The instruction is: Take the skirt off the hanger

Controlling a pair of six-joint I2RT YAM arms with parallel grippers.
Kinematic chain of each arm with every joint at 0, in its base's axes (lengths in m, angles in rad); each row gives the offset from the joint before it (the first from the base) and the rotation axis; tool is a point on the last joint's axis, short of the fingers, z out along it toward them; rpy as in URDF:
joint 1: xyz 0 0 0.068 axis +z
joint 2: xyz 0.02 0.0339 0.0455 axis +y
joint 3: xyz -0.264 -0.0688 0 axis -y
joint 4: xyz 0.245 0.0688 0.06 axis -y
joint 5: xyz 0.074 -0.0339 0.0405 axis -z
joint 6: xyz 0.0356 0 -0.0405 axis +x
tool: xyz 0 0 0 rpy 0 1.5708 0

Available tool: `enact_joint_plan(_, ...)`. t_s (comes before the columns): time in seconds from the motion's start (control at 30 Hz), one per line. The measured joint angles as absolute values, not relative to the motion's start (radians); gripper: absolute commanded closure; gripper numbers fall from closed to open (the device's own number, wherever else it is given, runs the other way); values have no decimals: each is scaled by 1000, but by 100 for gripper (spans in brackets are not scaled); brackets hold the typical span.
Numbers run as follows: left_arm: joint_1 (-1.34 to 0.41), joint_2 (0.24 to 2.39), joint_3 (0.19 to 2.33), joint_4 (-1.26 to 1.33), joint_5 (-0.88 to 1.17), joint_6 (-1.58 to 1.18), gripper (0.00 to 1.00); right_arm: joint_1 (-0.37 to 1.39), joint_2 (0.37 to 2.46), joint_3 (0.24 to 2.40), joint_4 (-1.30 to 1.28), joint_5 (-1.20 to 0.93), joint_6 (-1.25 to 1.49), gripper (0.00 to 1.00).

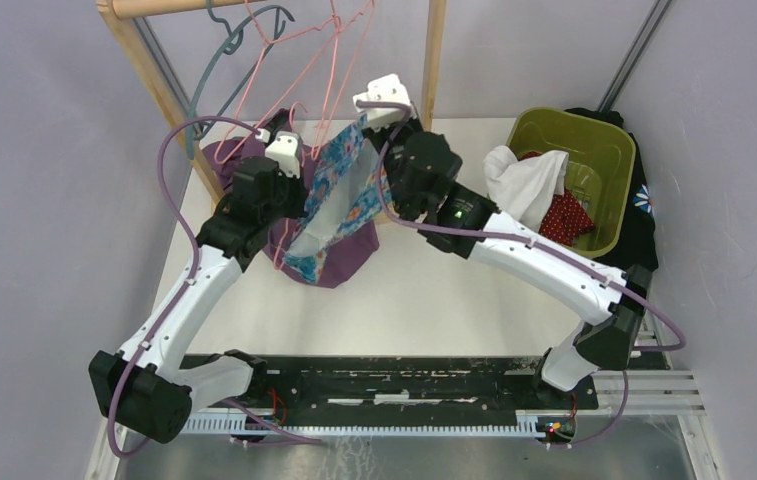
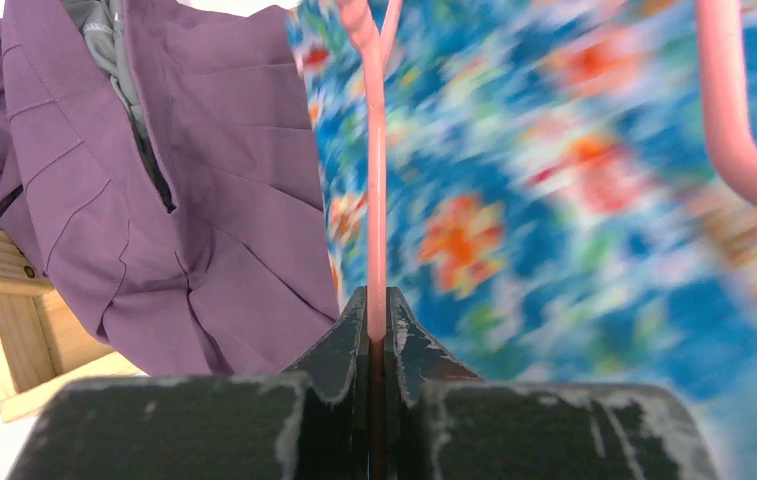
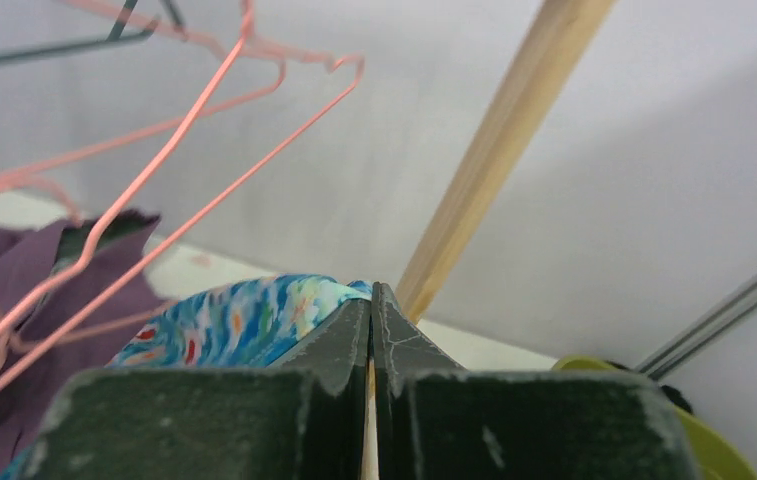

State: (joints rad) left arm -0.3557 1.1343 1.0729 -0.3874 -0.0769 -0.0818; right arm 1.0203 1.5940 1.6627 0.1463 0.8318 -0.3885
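The blue floral-print skirt (image 1: 339,190) hangs in the air above the far left part of the white tabletop (image 1: 434,300). It is stretched between the two arms, and its lower end drapes onto a heap of pleated purple cloth (image 1: 349,265). The left pincer (image 2: 377,312) is pressed together on a thin pink wire hanger (image 2: 376,200); the wire runs straight up out of the jaws, with the skirt just beyond it. The right pincer (image 3: 371,300) is likewise pressed together and appears to pinch the skirt's upper edge, since the fabric rises to its tips in the overhead view. More pink and grey hangers hang from the wooden rack (image 1: 159,85) at the far left corner. A green plastic bin (image 1: 609,150) holding white and red cloths stands at the far right corner. The skirt looks light, thin and limp, so it will likely fold, sag and follow any pull rather than hold its shape, and it may snag on the wire's bends. The hanger seems stiff but slim and springy, so it could twist in a grip. The best hold is probably on the waistband or an edge close to where cloth meets wire, drawing the fabric along the wire and off its end while the other pincer steadies the hanger. Whether the skirt is clipped or merely draped on the hanger cannot be told.
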Motion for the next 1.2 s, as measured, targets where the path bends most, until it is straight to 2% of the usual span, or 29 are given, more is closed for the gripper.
enact_joint_plan(0.23, -356, 1137, 1073, -387, -76, -82, 97, 948, 1543, 1800, 199, 840, -561, 99)
enact_joint_plan(0.43, -356, 1137, 1073, -386, -76, -81, 97, 759, 1508, 1903, 186, 850, -610, 99)
enact_joint_plan(0.7, -356, 1136, 1072, -387, -76, -81, 97, 435, 1494, 1975, 44, 846, -513, 99)
enact_joint_plan(1.03, -356, 1136, 1058, -387, -77, -81, 97, 176, 1465, 1918, -68, 785, -355, 99)
enact_joint_plan(1.2, -356, 1136, 1055, -387, -78, -81, 97, 23, 1541, 2020, -148, 737, -276, 99)
